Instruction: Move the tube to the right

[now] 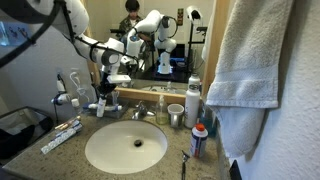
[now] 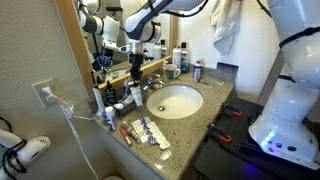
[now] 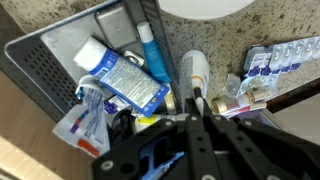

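Note:
The tube (image 3: pixel 193 68) is a slim whitish squeeze tube with a darker end. In the wrist view it hangs above the speckled counter just right of a grey mesh basket (image 3: pixel 45 60), with its darker end pointing at my fingertips. My gripper (image 3: pixel 196 98) has its fingers drawn together around that end. In both exterior views the gripper (image 1: pixel 104 100) (image 2: pixel 135 96) is low over the counter beside the mirror, left of the faucet (image 1: pixel 140 112). The tube is visible there.
The basket holds a blue-labelled bottle (image 3: pixel 125 80) and a crumpled packet (image 3: pixel 85 120). Blister packs (image 3: pixel 285 55) lie right of the tube. There is also a sink (image 1: pixel 125 148), a cup (image 1: pixel 176 114), bottles (image 1: pixel 194 98), a white-and-blue can with a red cap, a hanging towel (image 1: pixel 255 60) and a hair dryer (image 2: pixel 25 150).

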Controlling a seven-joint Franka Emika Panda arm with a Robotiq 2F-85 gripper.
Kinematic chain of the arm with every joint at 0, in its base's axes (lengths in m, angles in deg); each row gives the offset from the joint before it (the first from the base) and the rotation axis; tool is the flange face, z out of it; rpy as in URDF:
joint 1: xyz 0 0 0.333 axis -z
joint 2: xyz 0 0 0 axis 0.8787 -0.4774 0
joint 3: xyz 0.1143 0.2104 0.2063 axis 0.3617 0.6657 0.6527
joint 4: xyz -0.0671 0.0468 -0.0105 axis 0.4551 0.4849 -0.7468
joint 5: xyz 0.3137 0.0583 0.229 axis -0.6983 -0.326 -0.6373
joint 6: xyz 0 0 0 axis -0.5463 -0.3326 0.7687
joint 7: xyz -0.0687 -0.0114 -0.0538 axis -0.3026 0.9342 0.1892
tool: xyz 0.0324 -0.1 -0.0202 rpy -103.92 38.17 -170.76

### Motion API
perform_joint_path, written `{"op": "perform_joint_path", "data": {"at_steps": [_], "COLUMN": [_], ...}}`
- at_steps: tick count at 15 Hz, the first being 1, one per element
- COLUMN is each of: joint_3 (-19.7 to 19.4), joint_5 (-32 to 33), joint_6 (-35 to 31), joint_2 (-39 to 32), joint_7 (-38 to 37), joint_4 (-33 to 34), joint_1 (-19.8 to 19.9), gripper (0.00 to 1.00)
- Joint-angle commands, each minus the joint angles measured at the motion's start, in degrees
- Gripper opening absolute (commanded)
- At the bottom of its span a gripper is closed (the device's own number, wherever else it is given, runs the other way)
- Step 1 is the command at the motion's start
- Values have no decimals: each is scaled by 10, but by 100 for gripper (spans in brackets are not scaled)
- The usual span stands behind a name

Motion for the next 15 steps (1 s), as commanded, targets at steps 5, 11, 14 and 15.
{"op": "perform_joint_path", "data": {"at_steps": [5, 11, 14, 15], "joint_3": [-15, -36, -39, -41], "joint_5": [3, 29, 28, 30], "joint_6": [9, -64, -77, -79], "joint_2": [57, 63, 57, 55], "joint_7": [-78, -122, -134, -135], "joint_4": [-5, -18, -21, -23], "joint_1": [-4, -6, 1, 2], "gripper": [1, 1, 1, 1]}}
